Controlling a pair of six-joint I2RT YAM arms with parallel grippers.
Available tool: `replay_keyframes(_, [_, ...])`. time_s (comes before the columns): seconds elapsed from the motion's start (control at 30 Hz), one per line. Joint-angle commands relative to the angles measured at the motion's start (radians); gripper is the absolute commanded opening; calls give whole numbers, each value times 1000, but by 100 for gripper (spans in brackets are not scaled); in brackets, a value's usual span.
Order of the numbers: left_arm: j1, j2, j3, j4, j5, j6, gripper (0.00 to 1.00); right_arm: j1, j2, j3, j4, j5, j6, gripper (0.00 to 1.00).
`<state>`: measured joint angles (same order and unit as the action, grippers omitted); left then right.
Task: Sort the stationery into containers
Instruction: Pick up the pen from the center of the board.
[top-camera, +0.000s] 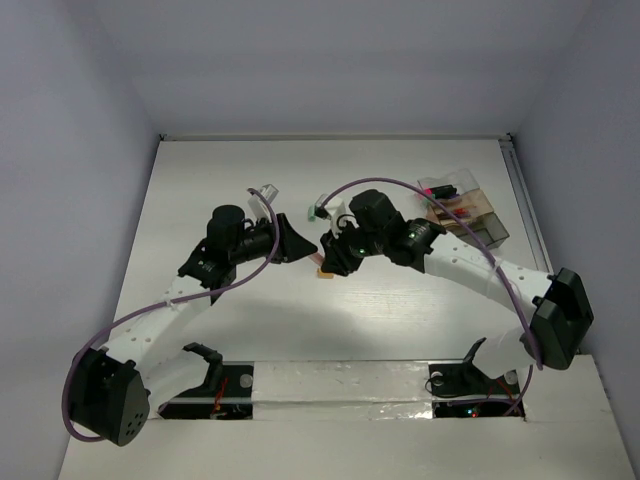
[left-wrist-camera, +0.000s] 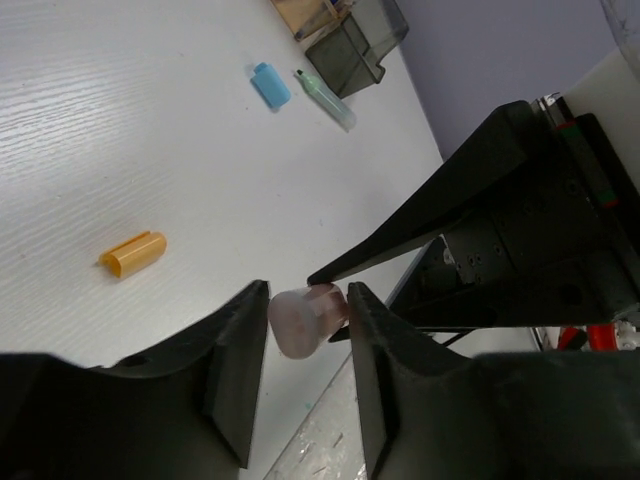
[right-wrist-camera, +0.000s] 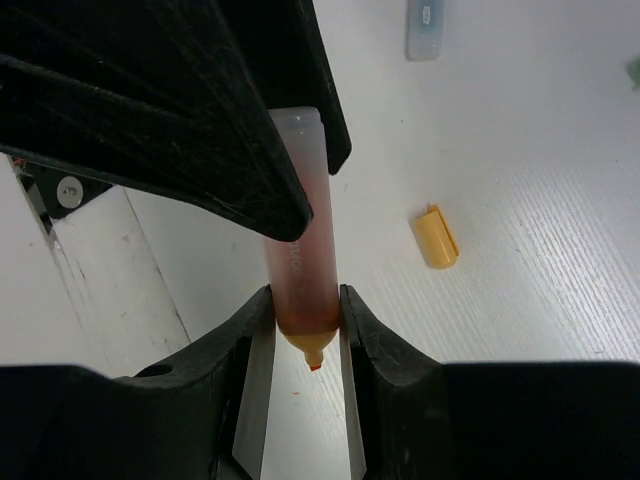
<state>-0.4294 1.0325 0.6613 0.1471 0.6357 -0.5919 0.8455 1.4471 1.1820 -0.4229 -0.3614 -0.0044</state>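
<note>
Shows only in the wrist views what the overhead view hides behind the two arms meeting at centre frame: an uncapped orange marker (right-wrist-camera: 300, 270), tip pointing to the lower edge, with its orange cap (right-wrist-camera: 436, 237) lying loose on the counter (top-camera: 400, 310) right of centre. Places the compartmented container (top-camera: 470, 215) at upper right overhead, well apart from the marker. Grips the barrel just above the tip with the right hand (right-wrist-camera: 305, 312), fingers narrowly parted and pressed to both sides, and pinches the pale blunt end with the left hand (left-wrist-camera: 308, 305), likewise clamped.
</note>
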Motion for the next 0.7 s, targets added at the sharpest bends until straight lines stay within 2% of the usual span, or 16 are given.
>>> replay_keyframes(0.0, [6, 1, -12, 84, 51, -22, 30, 26, 4, 57, 30, 15, -68, 15])
replay_keyframes(0.07, [6, 8, -20, 110, 74, -34, 25, 35, 6, 60, 21, 22, -91, 14])
replay_keyframes(0.1, [6, 11, -25, 118, 81, -39, 17, 35, 9, 67, 9, 44, -97, 14])
replay_keyframes(0.2, [6, 12, -25, 126, 88, -45, 0, 44, 10, 71, -4, 84, -117, 14])
replay_keyframes(0.37, [6, -5, -12, 105, 101, -33, 0, 44, -17, 42, 50, 145, -118, 13])
replay_keyframes(0.47, [26, -37, -17, 111, 75, -31, 0, 44, -48, 19, 107, 212, -88, 35])
replay_keyframes(0.5, [38, -66, -22, 120, 67, -45, 0, 44, -57, 12, 131, 243, -77, 59])
replay_keyframes(0.53, [38, -81, -29, 130, 55, -55, 0, 44, -69, 4, 150, 252, -63, 70])
replay_keyframes(0.63, [50, -152, -43, 163, -8, -86, 0, 44, -138, -48, 237, 243, -7, 94])
replay_keyframes(0.67, [60, -169, -46, 178, -46, -92, 0, 35, -160, -68, 263, 234, 39, 97])
